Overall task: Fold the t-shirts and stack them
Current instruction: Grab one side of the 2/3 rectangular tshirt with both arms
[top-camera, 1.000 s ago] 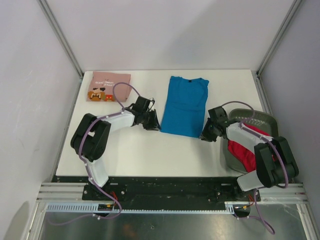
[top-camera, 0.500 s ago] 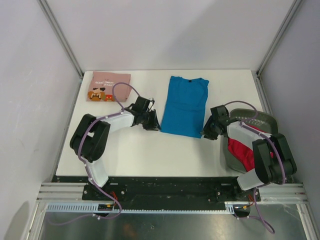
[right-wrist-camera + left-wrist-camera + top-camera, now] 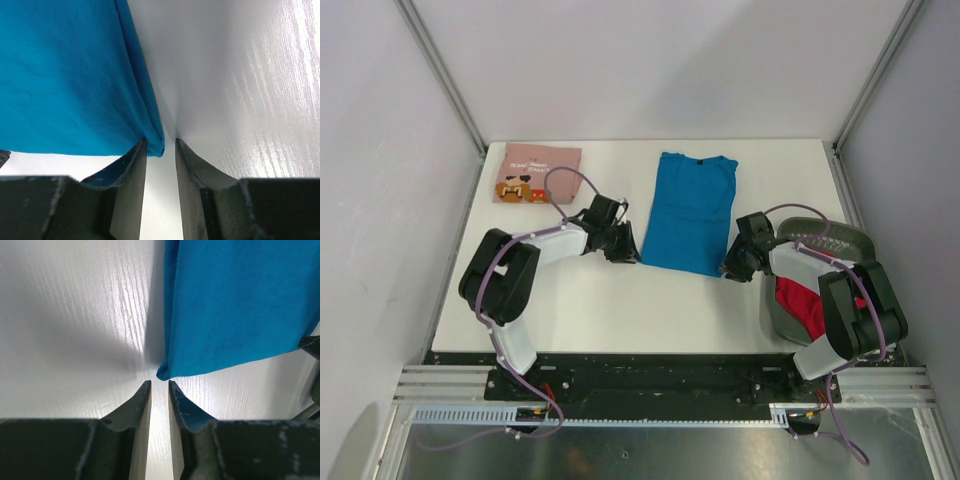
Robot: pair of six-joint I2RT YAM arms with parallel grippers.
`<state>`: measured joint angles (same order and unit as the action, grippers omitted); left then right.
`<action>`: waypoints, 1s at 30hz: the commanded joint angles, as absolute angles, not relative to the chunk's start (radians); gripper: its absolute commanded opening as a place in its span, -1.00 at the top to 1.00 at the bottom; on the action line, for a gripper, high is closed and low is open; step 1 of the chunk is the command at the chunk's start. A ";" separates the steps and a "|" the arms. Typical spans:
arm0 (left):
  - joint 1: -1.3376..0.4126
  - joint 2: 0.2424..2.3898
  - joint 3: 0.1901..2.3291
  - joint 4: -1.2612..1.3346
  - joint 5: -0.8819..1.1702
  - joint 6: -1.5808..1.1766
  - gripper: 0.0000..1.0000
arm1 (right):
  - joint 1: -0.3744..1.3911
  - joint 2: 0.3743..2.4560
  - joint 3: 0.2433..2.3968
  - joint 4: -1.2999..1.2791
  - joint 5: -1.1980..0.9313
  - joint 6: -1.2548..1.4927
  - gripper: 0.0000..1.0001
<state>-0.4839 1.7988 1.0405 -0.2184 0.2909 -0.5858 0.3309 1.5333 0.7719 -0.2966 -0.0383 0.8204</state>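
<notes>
blue t-shirt (image 3: pixel 690 212) lies flat at the middle of the table (image 3: pixel 580 300), folded narrow, with its long axis running away from the arm bases. each arm sits at its own near corner. left gripper (image 3: pixel 159 385): jaws narrowly parted and empty, corner just beyond the tips. right gripper (image 3: pixel 160 143): jaws parted, corner in the gap, not clamped. i judge the right nearer to a grasp. pink t-shirt (image 3: pixel 540 172) folded at far left; red t-shirt (image 3: pixel 796 298) in the basket (image 3: pixel 847 239).

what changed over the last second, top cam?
Only the right arm moved: its elbow swung slightly left. The right gripper stays at the blue t-shirt's near right corner. Nothing visibly gripped or released. Left gripper, pink t-shirt and the red t-shirt in the basket unchanged.
</notes>
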 commanded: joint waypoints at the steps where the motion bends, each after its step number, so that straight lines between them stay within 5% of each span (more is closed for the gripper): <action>1: -0.484 1.743 1.029 -0.199 0.276 -0.587 0.51 | 0.341 1.558 0.773 -0.320 -0.009 0.838 0.33; 10: -0.483 1.744 1.022 -0.198 0.273 -0.587 0.50 | 0.368 1.597 0.771 -0.323 -0.002 0.863 0.44; 20: -0.486 1.721 1.006 -0.197 0.283 -0.585 0.36 | 0.357 1.600 0.764 -0.315 -0.007 0.853 0.97; 30: -0.492 1.713 1.022 -0.178 0.329 -0.619 0.35 | 0.339 1.583 0.765 -0.321 -0.019 0.840 1.00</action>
<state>-0.4850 1.7500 1.0088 -0.2054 0.3004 -0.5957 0.3447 1.5654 0.7788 -0.2676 -0.0498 0.8616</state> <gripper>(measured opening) 0.328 0.012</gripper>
